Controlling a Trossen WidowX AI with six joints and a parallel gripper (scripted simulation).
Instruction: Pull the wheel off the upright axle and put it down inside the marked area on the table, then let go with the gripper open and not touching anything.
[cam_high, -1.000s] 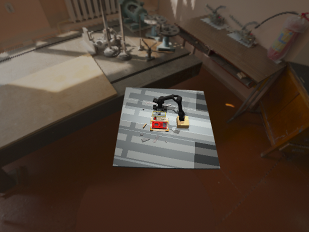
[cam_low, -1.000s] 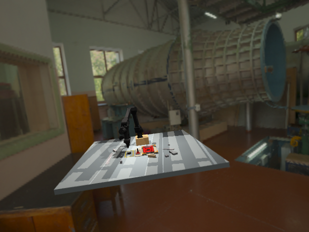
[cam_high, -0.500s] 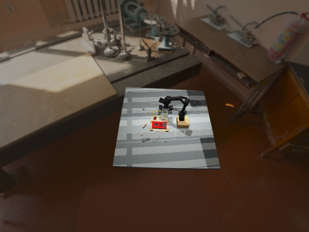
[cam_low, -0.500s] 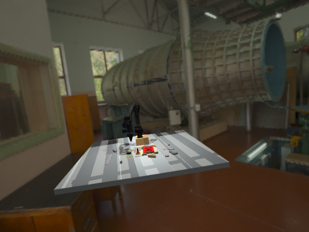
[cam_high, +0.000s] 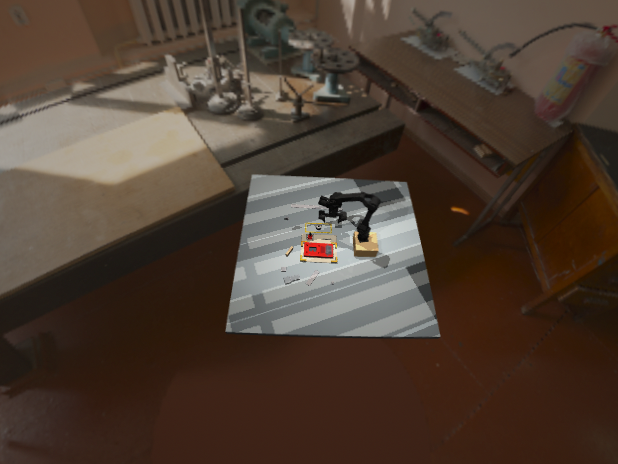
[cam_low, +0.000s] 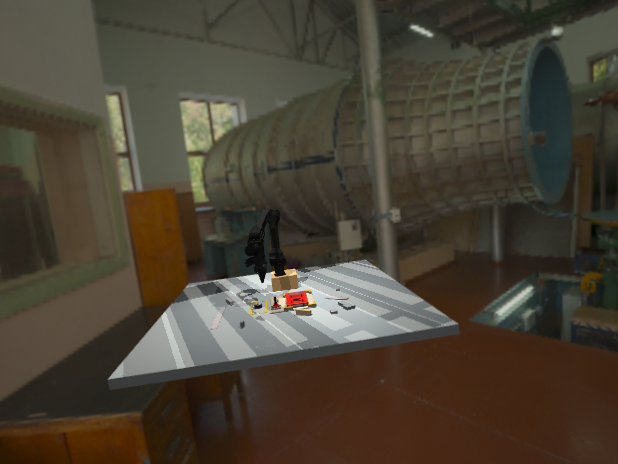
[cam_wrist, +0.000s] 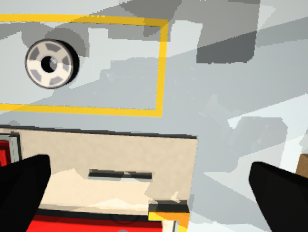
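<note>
Calls for a slow, level retreat, end effector (cam_high: 332, 218) (cam_low: 262, 280) (cam_wrist: 153, 169) spread wide and empty, leaving the wheel (cam_high: 318, 228) (cam_low: 258, 305) (cam_wrist: 35, 65) untouched inside the yellow outline (cam_high: 331, 228) (cam_low: 258, 314) (cam_wrist: 161, 65)

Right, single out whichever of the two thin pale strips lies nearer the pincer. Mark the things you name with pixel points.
The strip (cam_high: 300, 206) (cam_low: 218, 318) on the yellow outline's (cam_high: 318, 233) (cam_low: 250, 308) (cam_wrist: 162, 70) side; the other strip (cam_high: 312, 278) (cam_low: 337, 298) lies past the red block (cam_high: 318, 253) (cam_low: 297, 299) (cam_wrist: 95, 226).

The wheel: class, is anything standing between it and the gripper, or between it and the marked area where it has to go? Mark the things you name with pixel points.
Nothing visible stands in the way. The wheel (cam_high: 318, 227) (cam_low: 258, 306) (cam_wrist: 38, 70) already lies inside the yellow outline (cam_high: 331, 228) (cam_low: 266, 307) (cam_wrist: 163, 70), and the open gripper (cam_high: 333, 218) (cam_low: 262, 281) (cam_wrist: 153, 169) hangs above the table, with no object visible between them.
</note>
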